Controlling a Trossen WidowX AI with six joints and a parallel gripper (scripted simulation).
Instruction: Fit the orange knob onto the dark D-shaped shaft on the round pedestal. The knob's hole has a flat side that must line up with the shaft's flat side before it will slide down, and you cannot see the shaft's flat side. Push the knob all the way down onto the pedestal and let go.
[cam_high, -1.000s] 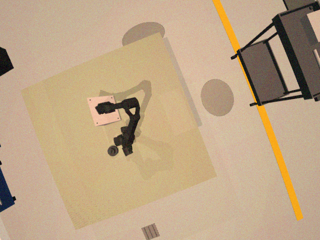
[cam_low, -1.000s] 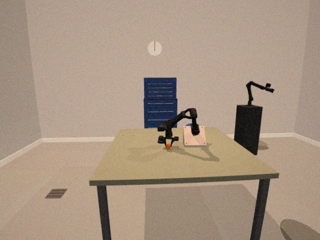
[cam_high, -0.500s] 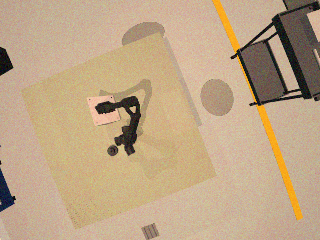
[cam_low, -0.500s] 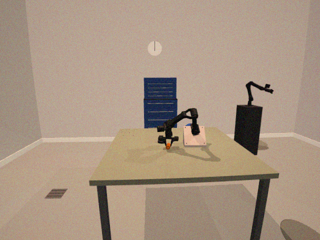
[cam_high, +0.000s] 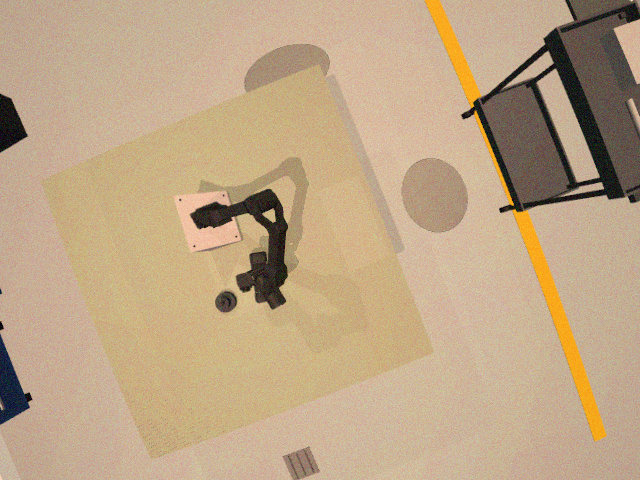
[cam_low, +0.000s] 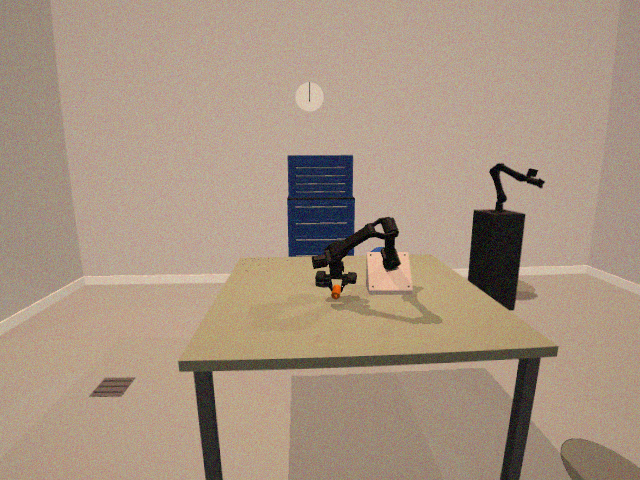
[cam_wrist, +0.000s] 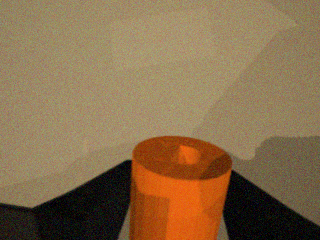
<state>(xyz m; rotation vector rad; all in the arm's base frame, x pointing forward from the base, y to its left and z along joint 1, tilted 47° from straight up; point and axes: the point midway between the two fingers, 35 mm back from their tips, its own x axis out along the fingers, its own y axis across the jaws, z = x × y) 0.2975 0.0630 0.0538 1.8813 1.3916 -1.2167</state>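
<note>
The orange knob (cam_low: 336, 292) (cam_wrist: 175, 205) is between my fingers, with its round end face and hole toward the wrist camera. My gripper (cam_low: 336, 287) (cam_wrist: 178, 173) is shut on it, one dark finger on each side. The knob looks slightly tilted and close to the table top; whether it touches is hard to tell. In the top view the arm hides the knob. The round dark pedestal (cam_high: 219, 307) stands just left of the gripper there, with the shaft (cam_high: 225, 301) at its centre. I cannot make out the pedestal in the exterior view or the wrist view.
The arm's base stands on a pale square plate (cam_high: 202, 240) (cam_low: 379, 281) on the yellowish table (cam_high: 170, 361) (cam_low: 289, 341). The arm's shadow falls on the table beside it. A blue cabinet (cam_low: 320, 222) and a black stand (cam_low: 493, 253) with another arm are beyond the table.
</note>
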